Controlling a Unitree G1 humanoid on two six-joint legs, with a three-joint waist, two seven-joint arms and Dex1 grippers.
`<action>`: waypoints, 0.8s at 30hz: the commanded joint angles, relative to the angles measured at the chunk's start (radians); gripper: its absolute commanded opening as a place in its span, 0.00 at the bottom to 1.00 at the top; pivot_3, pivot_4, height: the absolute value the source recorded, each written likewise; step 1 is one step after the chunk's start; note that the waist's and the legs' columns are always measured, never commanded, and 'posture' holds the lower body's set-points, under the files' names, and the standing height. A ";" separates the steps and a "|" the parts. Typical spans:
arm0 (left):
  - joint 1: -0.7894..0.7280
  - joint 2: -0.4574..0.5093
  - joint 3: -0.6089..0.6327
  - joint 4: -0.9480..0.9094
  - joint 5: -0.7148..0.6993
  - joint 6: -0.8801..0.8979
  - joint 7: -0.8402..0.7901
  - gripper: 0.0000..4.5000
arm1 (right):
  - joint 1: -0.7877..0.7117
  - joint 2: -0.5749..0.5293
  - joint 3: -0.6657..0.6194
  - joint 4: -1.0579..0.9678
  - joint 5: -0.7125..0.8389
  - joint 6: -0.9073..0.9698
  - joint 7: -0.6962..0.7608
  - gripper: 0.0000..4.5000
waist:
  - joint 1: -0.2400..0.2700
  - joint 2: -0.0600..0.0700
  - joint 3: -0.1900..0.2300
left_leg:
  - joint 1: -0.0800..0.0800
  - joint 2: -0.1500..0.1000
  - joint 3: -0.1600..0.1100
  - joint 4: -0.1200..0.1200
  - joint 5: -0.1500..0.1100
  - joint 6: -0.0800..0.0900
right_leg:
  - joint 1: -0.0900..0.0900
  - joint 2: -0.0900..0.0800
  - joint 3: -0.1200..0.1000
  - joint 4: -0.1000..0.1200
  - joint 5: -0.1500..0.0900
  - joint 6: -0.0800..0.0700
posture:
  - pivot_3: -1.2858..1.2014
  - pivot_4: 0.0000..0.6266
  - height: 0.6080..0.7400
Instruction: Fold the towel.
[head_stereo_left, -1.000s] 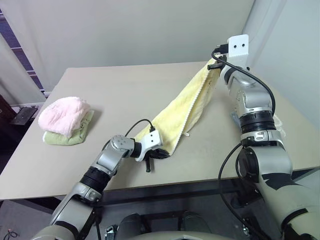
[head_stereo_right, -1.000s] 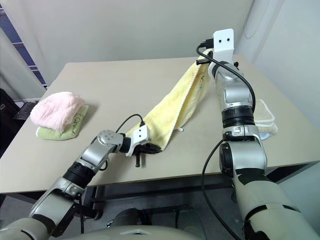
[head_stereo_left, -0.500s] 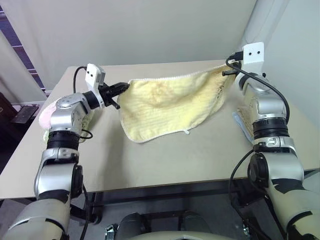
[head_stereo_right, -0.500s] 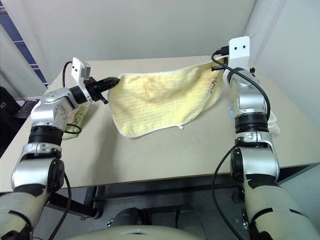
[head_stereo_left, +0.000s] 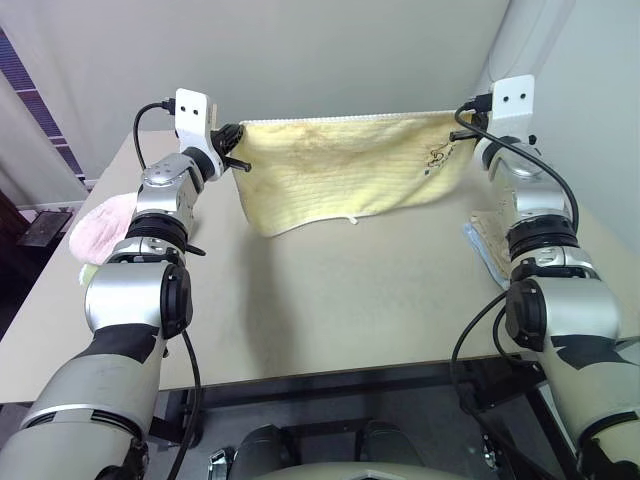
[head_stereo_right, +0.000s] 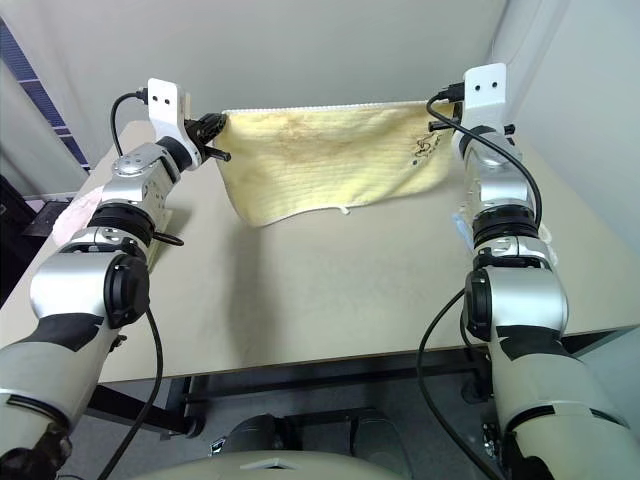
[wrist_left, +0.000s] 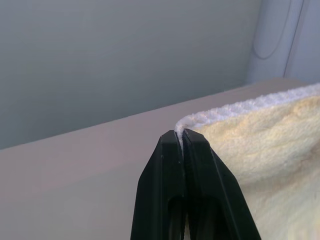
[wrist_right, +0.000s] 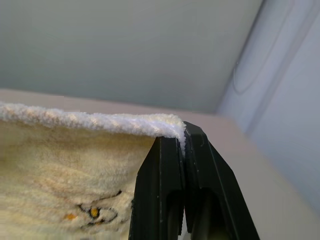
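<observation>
The pale yellow towel (head_stereo_left: 340, 165) hangs spread between both arms above the far half of the table, its whitish hem stretched straight along the top and its lower edge sagging to the left. A small dark embroidered mark (head_stereo_left: 436, 158) sits near its right top corner. My left gripper (head_stereo_left: 240, 143) is shut on the towel's left top corner (wrist_left: 184, 125). My right gripper (head_stereo_left: 462, 124) is shut on the right top corner (wrist_right: 172, 125). Both hold the cloth at about the same height, well off the tabletop.
The beige table (head_stereo_left: 340, 290) lies under the towel. A fluffy pink towel (head_stereo_left: 100, 222) rests on a greenish folded one at the table's left edge. A beige folded towel (head_stereo_left: 487, 240) lies at the right edge behind my right forearm. A grey wall stands close behind.
My left gripper rose from the table's front up and to the left with its corner. The right drifted slightly right. The towel went from a slack diagonal strip to a taut spread sheet.
</observation>
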 joint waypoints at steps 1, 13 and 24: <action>0.019 0.074 0.018 -0.020 0.004 -0.005 -0.114 0.01 | 0.071 -0.045 -0.037 -0.160 0.052 0.005 0.103 0.00 | 0.000 0.000 0.000 | 0.000 0.000 0.000 0.000 0.000 0.000 | 0.000 0.000 0.000 0.000 0.000 0.000 | 0.52 0.00 1.00; 0.312 0.260 0.016 -0.299 -0.054 0.161 -0.640 0.01 | 0.779 -0.202 -0.177 -1.186 0.361 0.530 0.366 0.00 | 0.003 -0.002 0.003 | -0.006 0.003 -0.004 0.004 -0.005 0.002 | -0.003 -0.001 0.000 0.000 -0.002 -0.005 | 0.52 0.00 1.00; 0.596 0.337 -0.025 -0.829 -0.224 0.494 -0.878 0.01 | 1.180 -0.319 -0.320 -1.454 0.516 0.640 0.557 0.00 | 0.009 -0.003 0.003 | 0.001 0.003 -0.005 0.001 -0.006 0.002 | 0.002 -0.003 -0.002 -0.011 0.002 -0.009 | 0.52 0.00 1.00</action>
